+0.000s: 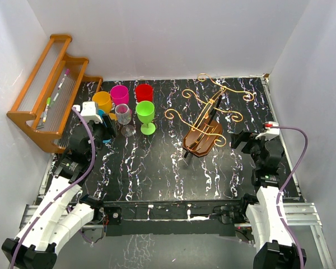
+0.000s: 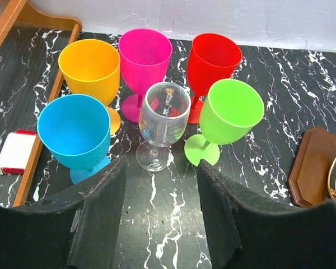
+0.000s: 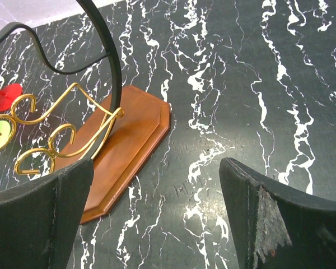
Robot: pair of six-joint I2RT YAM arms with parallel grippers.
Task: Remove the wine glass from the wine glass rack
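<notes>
The clear wine glass [image 2: 164, 120] [image 1: 124, 116] stands upright on the black marbled table among coloured goblets, apart from the rack. My left gripper [image 2: 161, 188] [image 1: 109, 129] is part open high above the table, with only bare table between the black pads. The wine glass rack [image 1: 204, 134], a violin-shaped brown stand with curling gold wire arms, stands centre-right; no glass shows on it. Its base [image 2: 313, 168] shows at the right edge of the left wrist view. My right gripper [image 3: 157, 168] [image 1: 242, 140] is open, low over the table just right of the rack's base [image 3: 129, 140].
Orange [image 2: 91, 70], pink [image 2: 144, 56], red [image 2: 213, 59], green [image 2: 231, 112] and blue [image 2: 74, 131] goblets crowd round the clear glass. An orange-brown stepped shelf [image 1: 47, 106] with pens leans at the left wall. A small white and red box [image 2: 14, 151] lies by it. White walls enclose the table.
</notes>
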